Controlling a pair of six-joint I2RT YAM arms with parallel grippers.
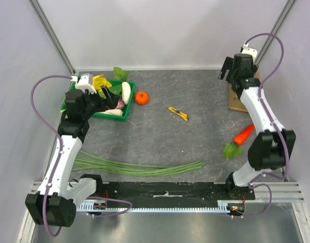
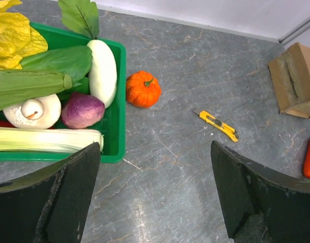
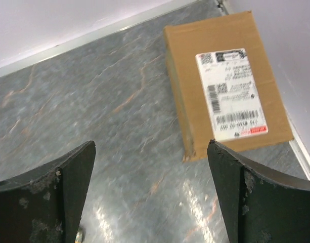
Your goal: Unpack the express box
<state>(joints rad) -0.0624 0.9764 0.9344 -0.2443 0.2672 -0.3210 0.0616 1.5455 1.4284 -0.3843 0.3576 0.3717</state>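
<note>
Brown corrugated cardboard express box point(image 3: 220, 86) lies closed, label up, in the far right corner. The right gripper point(image 3: 150, 144) hovers beside it, jaws wide, probably to grasp it. The left gripper point(image 2: 156, 147) gapes empty too.

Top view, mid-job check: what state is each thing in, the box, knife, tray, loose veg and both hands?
Box: shut, lying flat, label up, not held.
Knife: lying loose, not held; blade too small to tell.
Tray: full.
Pumpkin: upright, outside the tray.
Carrot: lying flat, not held.
Left hand: open, empty.
Right hand: open, empty.
</note>
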